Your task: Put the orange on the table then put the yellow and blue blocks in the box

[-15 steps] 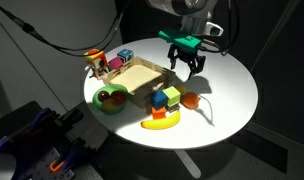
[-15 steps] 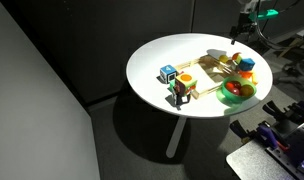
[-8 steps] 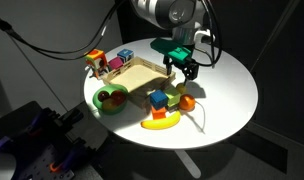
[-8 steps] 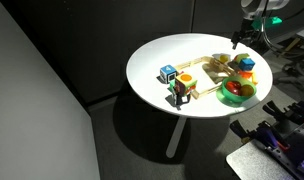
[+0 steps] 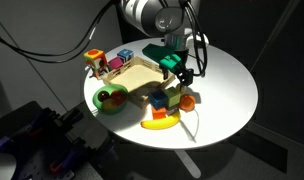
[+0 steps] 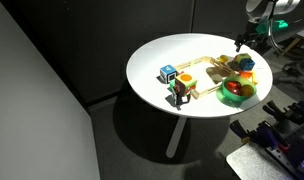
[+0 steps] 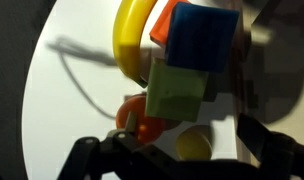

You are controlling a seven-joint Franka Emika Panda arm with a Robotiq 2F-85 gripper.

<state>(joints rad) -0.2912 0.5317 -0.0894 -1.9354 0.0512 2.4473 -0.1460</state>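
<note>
The orange [image 5: 189, 101] lies on the round white table [image 5: 227, 85] beside a cluster of blocks at the near wall of the light wooden box [image 5: 138, 73]. The yellow block [image 5: 156, 100] and blue block [image 5: 173, 98] sit in that cluster with a green one. My gripper [image 5: 178, 76] hangs open and empty just above the cluster. In the wrist view the blue block [image 7: 202, 38], green block [image 7: 177, 92], orange [image 7: 138, 112] and a dim yellow piece [image 7: 195, 146] lie ahead of the open gripper [image 7: 182, 162]. In an exterior view the gripper [image 6: 240, 45] is over the green block.
A yellow banana [image 5: 162, 122] lies at the table's near edge and shows in the wrist view [image 7: 129, 40]. A green bowl [image 5: 111, 99] with a red-orange piece stands next to the box. Small coloured toys [image 5: 96, 61] stand behind the box.
My gripper has moved a little across and down to just above the block cluster and the orange. The objects have not moved.
</note>
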